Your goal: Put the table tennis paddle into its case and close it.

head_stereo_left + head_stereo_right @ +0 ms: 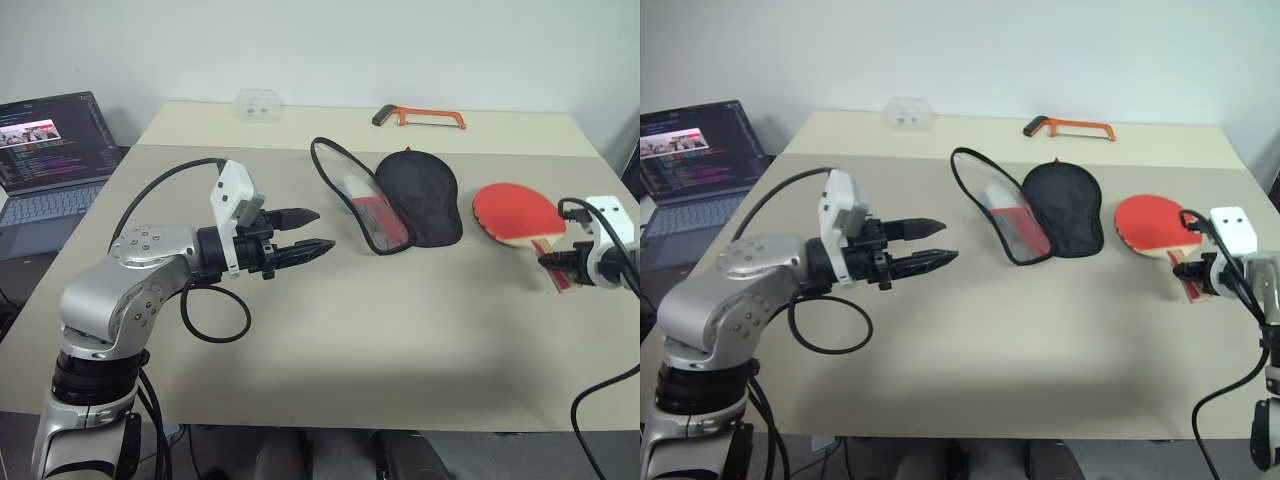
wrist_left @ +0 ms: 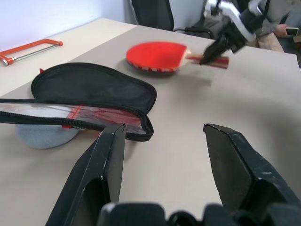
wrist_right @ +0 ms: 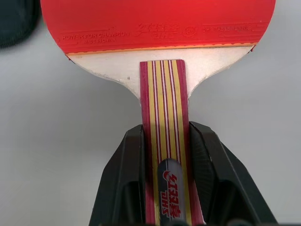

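Left gripper [image 1: 308, 230] hovers mid-desk, jaws apart, empty. Case [image 1: 400, 200] lies unzipped near desk centre, flap raised. Right gripper [image 3: 164, 155] clamps handle of table tennis paddle [image 1: 518, 214] by right edge. Pickup step; next, carry blade-first into case mouth.

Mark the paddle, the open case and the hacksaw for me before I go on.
Table tennis paddle [image 1: 518, 212]: left eye view, on the red rubber face.
Case [image 1: 425, 195]: left eye view, on the black half lying flat on the table.
Hacksaw [image 1: 432, 113]: left eye view, on the orange frame.
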